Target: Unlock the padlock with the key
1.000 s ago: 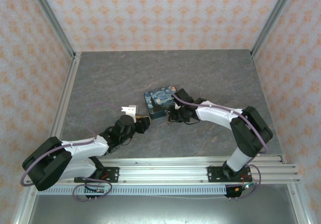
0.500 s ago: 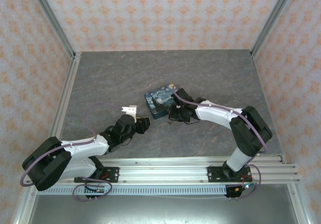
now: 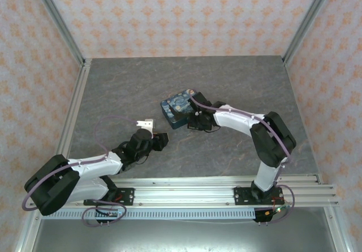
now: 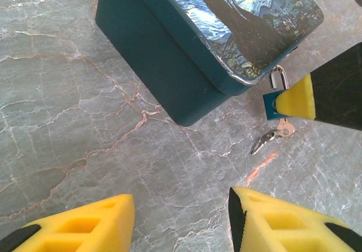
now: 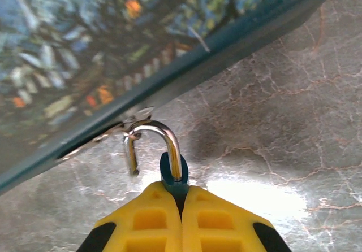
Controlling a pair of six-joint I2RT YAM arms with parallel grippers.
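The right pincer (image 5: 182, 194) is clamped on the padlock (image 5: 172, 172) hanging from the box (image 4: 169, 65), which looks popped open already, the key (image 4: 270, 138) sits in the bottom of the lock, and the left pincer (image 4: 181, 221) is apart.

a dark teal box (image 4: 169, 77) with a swirly blue-and-yellow painted lid sits on the grey veined table (image 4: 73, 127), one corner pointing toward the camera. at its right lid edge hangs a small padlock (image 4: 275, 94), silver shackle up, blue body below. the right gripper (image 4: 291, 98) reaches in from the right, its yellow tip overlapping that blue body. just beneath hangs a slim silver key (image 4: 270, 137), slanted down to the left. the left gripper (image 4: 181, 224) hovers near the bottom edge, its two yellow fingertips (image 4: 79, 229) set well apart.
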